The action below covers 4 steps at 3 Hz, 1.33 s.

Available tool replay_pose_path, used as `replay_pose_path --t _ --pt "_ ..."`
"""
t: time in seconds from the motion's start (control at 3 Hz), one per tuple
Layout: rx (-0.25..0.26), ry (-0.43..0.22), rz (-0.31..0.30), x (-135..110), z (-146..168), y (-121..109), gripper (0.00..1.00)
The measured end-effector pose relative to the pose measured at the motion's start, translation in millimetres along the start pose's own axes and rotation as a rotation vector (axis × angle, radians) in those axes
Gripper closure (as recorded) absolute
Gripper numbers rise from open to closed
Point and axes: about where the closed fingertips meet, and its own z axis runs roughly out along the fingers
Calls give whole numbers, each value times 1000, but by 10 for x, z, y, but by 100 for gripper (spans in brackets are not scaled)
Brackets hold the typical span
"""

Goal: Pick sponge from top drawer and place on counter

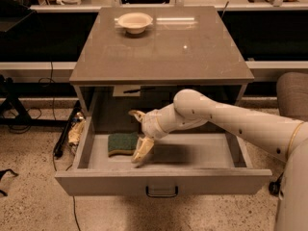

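Note:
The top drawer [163, 181] is pulled open, its dark loop handle at the front centre. The sponge [121, 143], dark green on top with a yellow edge, lies flat in the drawer's left part. My gripper [138, 137] is inside the drawer at the sponge's right end, open. One finger [143, 151] reaches down by the sponge's near right corner; the other finger [137, 114] is behind and above it. The white arm comes in from the right. The counter [163, 52] is the glossy grey-brown top above the drawer.
A cream bowl [135, 22] stands at the back left of the counter. Cables and a yellowish object [76, 131] lie on the floor left of the cabinet. A grey chair [292, 96] stands to the right. Dark shelving runs behind.

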Motion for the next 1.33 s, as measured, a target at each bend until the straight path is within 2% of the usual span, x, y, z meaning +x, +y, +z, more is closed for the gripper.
replay_pose_path --t 0.67,1.0,1.33 --pt "-50 10 -29 -34 161 78 0" --pt "-67 14 -32 -38 178 93 19" --pt "-80 13 -35 -51 171 87 50"
